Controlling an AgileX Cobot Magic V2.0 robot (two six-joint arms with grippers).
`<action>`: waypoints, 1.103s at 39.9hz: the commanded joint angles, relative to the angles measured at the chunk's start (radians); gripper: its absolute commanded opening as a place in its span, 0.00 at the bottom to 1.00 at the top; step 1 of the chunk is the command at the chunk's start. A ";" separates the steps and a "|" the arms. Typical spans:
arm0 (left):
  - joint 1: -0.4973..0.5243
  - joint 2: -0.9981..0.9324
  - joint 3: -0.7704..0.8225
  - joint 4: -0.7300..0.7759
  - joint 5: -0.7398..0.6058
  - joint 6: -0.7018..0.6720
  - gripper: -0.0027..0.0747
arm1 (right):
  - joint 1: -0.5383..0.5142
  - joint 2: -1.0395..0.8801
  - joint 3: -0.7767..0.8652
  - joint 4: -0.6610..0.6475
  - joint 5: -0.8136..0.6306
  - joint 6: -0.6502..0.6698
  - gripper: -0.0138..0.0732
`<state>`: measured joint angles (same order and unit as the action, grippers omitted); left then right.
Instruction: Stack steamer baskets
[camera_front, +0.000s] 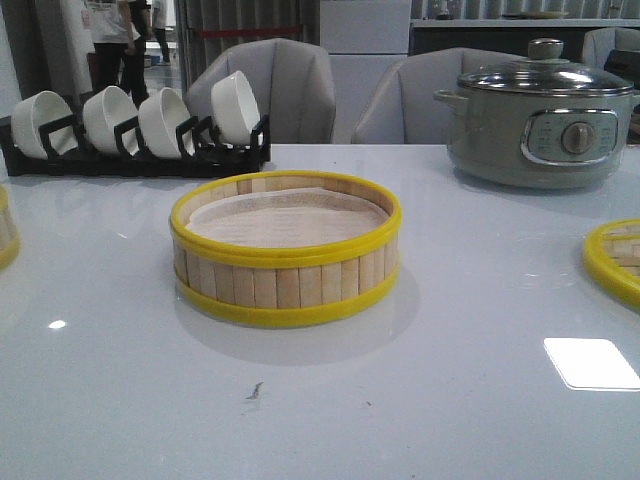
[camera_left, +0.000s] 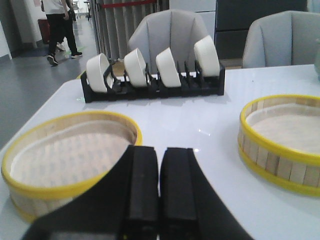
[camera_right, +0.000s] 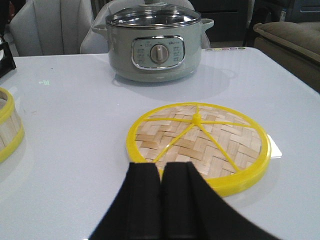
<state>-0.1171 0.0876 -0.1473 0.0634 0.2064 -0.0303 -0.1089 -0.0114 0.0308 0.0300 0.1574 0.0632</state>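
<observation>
Far left edge of the front view: sliver of one steamer basket, behind it a bowl rack. Centre: second steamer basket, paper-lined. Upper right: electric pot; right edge: woven lid. Left gripper clenched, empty; right gripper likewise.

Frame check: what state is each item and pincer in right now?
Centre steamer basket: upright, paper-lined, nothing stacked on it.
Left steamer basket: upright, paper-lined, unstacked.
Woven lid: flat on table.
Electric pot: glass lid on.
Bowls: racked on edge.
Left pincer: shut, empty.
Right pincer: shut, empty.
</observation>
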 joint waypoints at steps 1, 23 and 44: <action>-0.022 0.142 -0.182 0.029 -0.065 -0.004 0.14 | -0.005 -0.020 -0.016 -0.013 -0.081 -0.011 0.19; -0.030 0.817 -0.889 0.058 0.311 -0.002 0.14 | -0.005 -0.020 -0.016 -0.013 -0.081 -0.011 0.19; -0.046 0.829 -0.889 0.099 0.232 0.052 0.14 | -0.005 -0.020 -0.016 -0.013 -0.081 -0.011 0.19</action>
<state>-0.1574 0.9240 -0.9981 0.1476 0.5387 0.0221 -0.1089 -0.0114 0.0308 0.0300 0.1574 0.0632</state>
